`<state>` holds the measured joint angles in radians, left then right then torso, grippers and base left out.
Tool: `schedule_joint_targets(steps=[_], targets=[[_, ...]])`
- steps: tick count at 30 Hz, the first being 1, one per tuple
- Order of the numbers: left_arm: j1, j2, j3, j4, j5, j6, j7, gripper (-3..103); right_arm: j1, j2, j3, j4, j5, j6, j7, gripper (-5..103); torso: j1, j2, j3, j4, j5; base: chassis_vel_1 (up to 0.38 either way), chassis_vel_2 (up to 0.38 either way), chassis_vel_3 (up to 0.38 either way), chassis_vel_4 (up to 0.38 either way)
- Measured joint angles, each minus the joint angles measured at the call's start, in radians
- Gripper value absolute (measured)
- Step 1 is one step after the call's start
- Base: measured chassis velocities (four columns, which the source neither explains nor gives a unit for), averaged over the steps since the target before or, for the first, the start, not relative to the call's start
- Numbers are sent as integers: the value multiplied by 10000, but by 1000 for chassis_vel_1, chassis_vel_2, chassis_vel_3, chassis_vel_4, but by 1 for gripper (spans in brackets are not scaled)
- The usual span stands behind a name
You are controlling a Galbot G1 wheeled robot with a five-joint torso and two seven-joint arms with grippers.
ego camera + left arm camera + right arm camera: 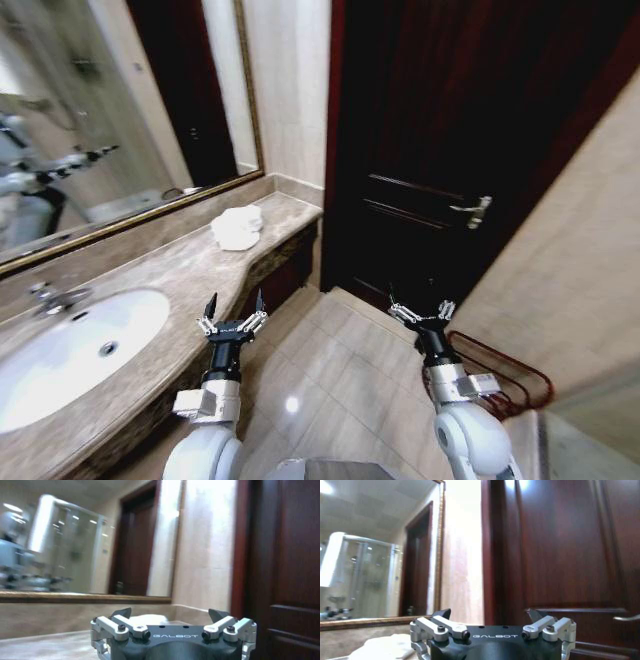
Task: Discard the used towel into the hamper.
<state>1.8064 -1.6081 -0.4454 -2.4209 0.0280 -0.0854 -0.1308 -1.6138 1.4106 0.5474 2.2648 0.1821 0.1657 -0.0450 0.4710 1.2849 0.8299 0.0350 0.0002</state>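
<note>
Left arm: raised from the lower edge of the head view, forearm upright, left gripper (232, 305) pointing up and forward beside the front edge of the marble counter (190, 265), fingers spread wide with nothing between them; the same gripper (170, 614) appears in its wrist view with both dark fingertips apart. Right arm: likewise raised, forearm angled slightly toward the door, right gripper (420, 308) above the tiled floor (335, 370), fingers spread wide and empty; in its wrist view the gripper (489, 613) faces the dark wooden door (560, 555). Used towel (238, 227): white, crumpled into a heap, lying on the far end of the counter near the wall, well ahead of the left gripper and apart from both; also seen as a pale mass (147, 619) past the left fingers and at the counter's edge (385, 647) in the right wrist view. Hamper (505, 375): reddish-brown wire rim on the floor by the right-hand wall, just behind and beside the right arm, partly hidden by it. Fixtures: white oval sink (75, 350) with chrome tap (55, 297) set into the counter to the left; gold-framed mirror (110, 120) above it; door handle (475, 210) on the dark door.
</note>
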Motion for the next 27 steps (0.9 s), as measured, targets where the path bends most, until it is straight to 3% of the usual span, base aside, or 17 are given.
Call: schedule_joint_targets(steps=[5,10,22,23,27], targets=[[-77,-1,-211,174,626,-69,-729,100,-73,-19,10,-11,0,59,-28,100,0,0,-1,2,-3,94,94,93,116],[-72,0,-240,177,784,-71,-975,100,-199,31,13,127,-119,-210,-179,100,0,0,0,-4,-1,30,24,23,32],[-20,0,-132,176,737,-144,-986,102,-302,81,-18,173,-216,-121,-332,100,-2,3,-1,-2,-2,0,0,0,0],[-17,0,-120,186,723,-152,-972,97,-309,91,-22,176,-224,-105,-340,100,-2,3,-1,-1,-1,-59,63,66,-34],[-16,0,-81,194,679,-154,-941,99,-311,111,-22,177,-236,-78,-342,100,-1,3,-1,-1,-2,-80,82,80,-73]])
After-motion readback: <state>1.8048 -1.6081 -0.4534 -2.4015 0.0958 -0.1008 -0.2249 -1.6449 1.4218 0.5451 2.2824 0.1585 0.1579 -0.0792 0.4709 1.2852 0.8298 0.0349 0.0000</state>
